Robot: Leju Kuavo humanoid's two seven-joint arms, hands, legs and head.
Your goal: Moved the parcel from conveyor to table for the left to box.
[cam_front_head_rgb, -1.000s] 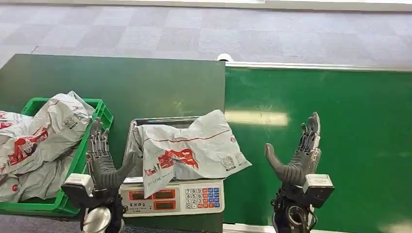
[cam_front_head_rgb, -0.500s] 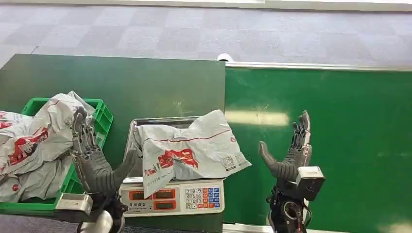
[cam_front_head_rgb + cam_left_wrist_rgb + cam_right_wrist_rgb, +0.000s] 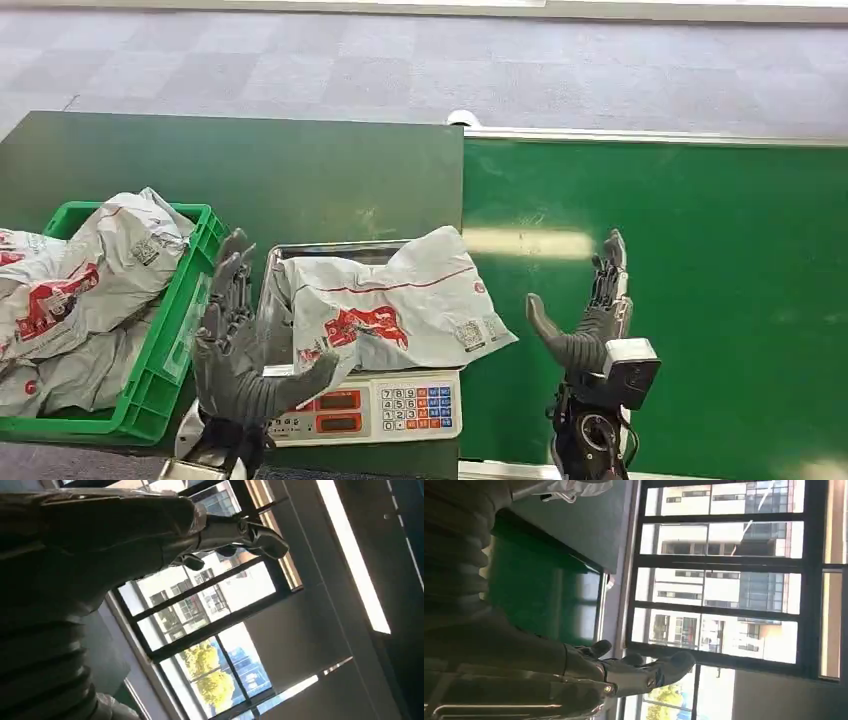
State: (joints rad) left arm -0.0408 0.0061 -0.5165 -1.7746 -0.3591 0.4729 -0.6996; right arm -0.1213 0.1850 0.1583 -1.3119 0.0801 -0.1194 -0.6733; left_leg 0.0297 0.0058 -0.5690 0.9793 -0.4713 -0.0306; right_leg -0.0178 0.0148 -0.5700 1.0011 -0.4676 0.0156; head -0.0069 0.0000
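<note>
Grey parcel (image 3: pixel 395 305) with red print is lying across the steel pan of the weighing scale (image 3: pixel 400 405) on the dark table (image 3: pixel 250 170); one corner is overhanging toward the green conveyor belt (image 3: pixel 700 250); left hand (image 3: pixel 240 345) is hovering just beside the parcel's near-left edge, fingers spread, thumb at the scale front, gripping nothing; right hand (image 3: pixel 590 320) is standing upright over the belt, fingers apart, empty; green crate (image 3: pixel 195 285) at left is holding more grey parcels (image 3: pixel 90 280).

Green crate (image 3: pixel 205 262) crowds the scale (image 3: pixel 365 405); conveyor (image 3: pixel 700 300) lies bare.
</note>
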